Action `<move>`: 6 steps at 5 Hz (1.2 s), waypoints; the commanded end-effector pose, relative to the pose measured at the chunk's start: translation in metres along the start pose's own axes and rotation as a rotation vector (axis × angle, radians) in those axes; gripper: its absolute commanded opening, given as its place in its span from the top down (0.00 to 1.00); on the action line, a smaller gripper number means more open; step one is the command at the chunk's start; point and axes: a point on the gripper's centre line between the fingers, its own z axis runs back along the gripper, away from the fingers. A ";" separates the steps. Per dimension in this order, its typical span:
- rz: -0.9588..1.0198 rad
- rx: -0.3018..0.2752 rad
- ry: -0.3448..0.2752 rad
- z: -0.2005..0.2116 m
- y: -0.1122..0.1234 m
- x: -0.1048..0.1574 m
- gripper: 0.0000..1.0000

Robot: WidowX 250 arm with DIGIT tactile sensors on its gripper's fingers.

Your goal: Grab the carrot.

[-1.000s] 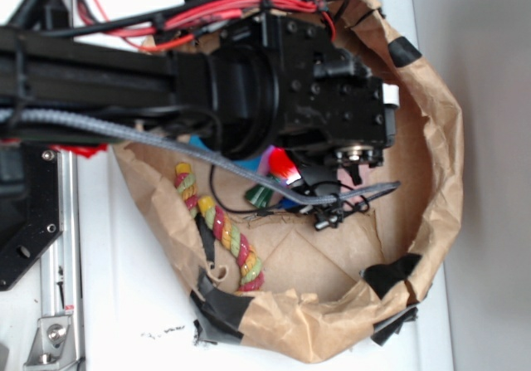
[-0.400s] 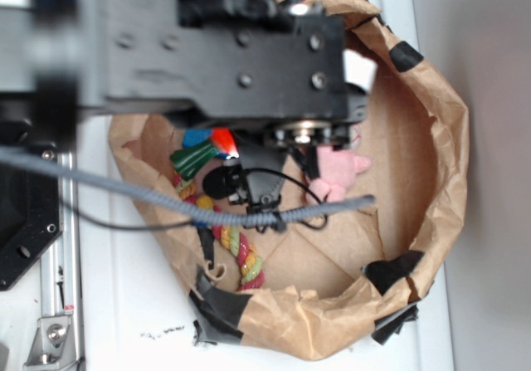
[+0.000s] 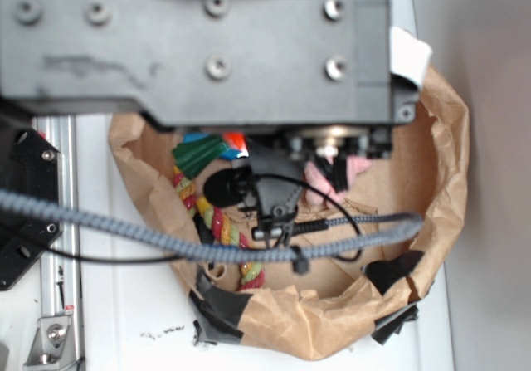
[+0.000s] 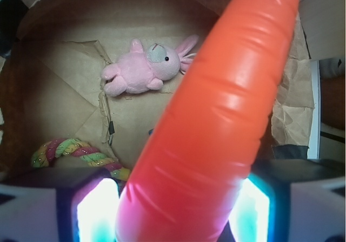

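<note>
In the wrist view the bright orange carrot (image 4: 216, 123) fills the middle, slanting from between my jaws up to the top right. My gripper (image 4: 173, 212) is shut on its thick part, a glowing finger pad (image 4: 97, 212) pressed on each side. The carrot hangs well above the bag floor. In the exterior view only its green stem end (image 3: 199, 155) and a bit of orange (image 3: 236, 144) show under the arm, which hides the gripper.
A pink plush bunny (image 4: 141, 69) lies on the floor of the crumpled brown paper bag (image 3: 444, 163), also seen in the exterior view (image 3: 319, 182). A twisted multicoloured rope toy (image 3: 217, 222) lies at the bag's left. A grey braided cable (image 3: 166, 238) crosses below the arm.
The arm has risen toward the camera and now fills the top of the exterior view. The carrot has come up with it. The bunny, in plain view just before, is now partly hidden.
</note>
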 end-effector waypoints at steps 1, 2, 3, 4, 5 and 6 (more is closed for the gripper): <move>-0.010 0.014 -0.067 0.010 0.006 0.001 1.00; -0.009 0.016 -0.063 0.009 0.005 0.000 1.00; -0.008 0.016 -0.066 0.010 0.004 -0.001 1.00; -0.009 0.017 -0.068 0.009 0.004 0.000 1.00; -0.011 0.011 -0.077 0.009 0.004 0.000 1.00; -0.008 0.014 -0.081 0.009 0.004 0.000 1.00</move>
